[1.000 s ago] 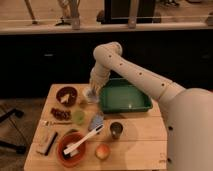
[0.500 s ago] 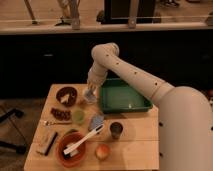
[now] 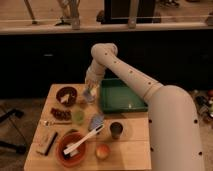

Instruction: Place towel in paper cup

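Camera view: white arm reaches down over wooden bench (image 3: 130, 150), claw (image 3: 90, 94) at far edge beside green tray (image 3: 120, 97); whether claw is apart or together, cannot tell. One pale towel (image 3: 90, 93), possibly, hangs there, long axis vertical. One dark cup (image 3: 116, 130), one orange bowl (image 3: 70, 149).
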